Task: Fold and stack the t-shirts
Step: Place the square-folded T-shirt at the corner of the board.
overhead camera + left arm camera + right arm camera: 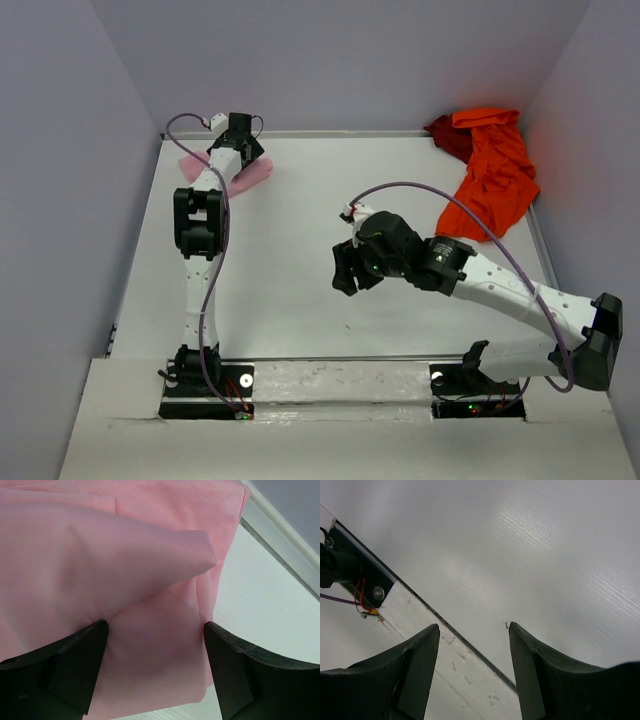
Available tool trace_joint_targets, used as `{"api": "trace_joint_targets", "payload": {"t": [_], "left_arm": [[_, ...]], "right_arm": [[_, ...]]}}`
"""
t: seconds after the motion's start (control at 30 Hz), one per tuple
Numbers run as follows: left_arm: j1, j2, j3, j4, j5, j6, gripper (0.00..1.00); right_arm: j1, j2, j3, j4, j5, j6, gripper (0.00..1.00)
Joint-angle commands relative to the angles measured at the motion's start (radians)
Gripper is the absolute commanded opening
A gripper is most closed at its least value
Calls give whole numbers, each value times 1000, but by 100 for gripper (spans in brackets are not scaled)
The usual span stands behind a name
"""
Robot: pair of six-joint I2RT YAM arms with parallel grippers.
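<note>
Top view: the light pink cloth t-shirt (252,177) sits as a small bundle in the far-left corner of the flat white table (300,300), w/ the left end effector (240,135) right over it. The bright orange-red cloth t-shirt (495,180) lies crumpled in the far-right corner, overlapping the dark red cloth t-shirt (447,134). The right end effector (348,272) hovers mid-table, well apart from all cloth. Plain pale walls (350,60) box the table in on 3 sides.

Left wrist: jaws wide, straddling a raised fold of the pink t-shirt, nothing pinched. Prob. best to lift straight up so the fingers don't snag that fold and undo the bundle. A pale raised rail (280,540) runs along the table's edge just beside the cloth.

Right wrist: jaws part open, empty, only bare ribbed table below, plus the near edge strip and a black arm base (340,575). Likely next pick is the orange-red t-shirt: take the top layer only, so the dark red one isn't dragged along.
</note>
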Motion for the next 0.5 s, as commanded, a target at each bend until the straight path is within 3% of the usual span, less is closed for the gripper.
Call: {"api": "trace_joint_targets", "payload": {"t": [0.0, 0.17, 0.47], "left_arm": [[-40, -96, -106, -80, 80, 3, 91], [-57, -153, -165, -114, 108, 15, 91], [-109, -230, -66, -160, 45, 113, 90]], "right_arm": [[-29, 23, 73, 0, 26, -53, 64], [-39, 36, 83, 9, 21, -68, 64], [-59, 28, 79, 13, 17, -79, 64]]}}
